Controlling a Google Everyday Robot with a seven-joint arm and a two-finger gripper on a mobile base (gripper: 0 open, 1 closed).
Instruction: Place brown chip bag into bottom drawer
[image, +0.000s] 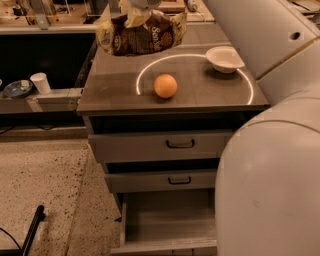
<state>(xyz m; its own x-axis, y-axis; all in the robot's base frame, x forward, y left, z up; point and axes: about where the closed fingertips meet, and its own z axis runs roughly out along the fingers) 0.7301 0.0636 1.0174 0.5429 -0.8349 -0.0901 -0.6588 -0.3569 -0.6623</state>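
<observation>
The brown chip bag hangs in the air above the back left of the cabinet top, held from above by my gripper at the top edge of the view. The bag is dark brown with pale ends and light print. The gripper is shut on the bag's upper middle. The bottom drawer is pulled open below the two upper drawers; its flat grey floor is bare. My arm fills the right side of the view and hides the drawer's right part.
An orange sits on the cabinet top near its front. A white bowl stands at the back right. The two upper drawers are closed. A white cup and a dish stand on a low shelf at left.
</observation>
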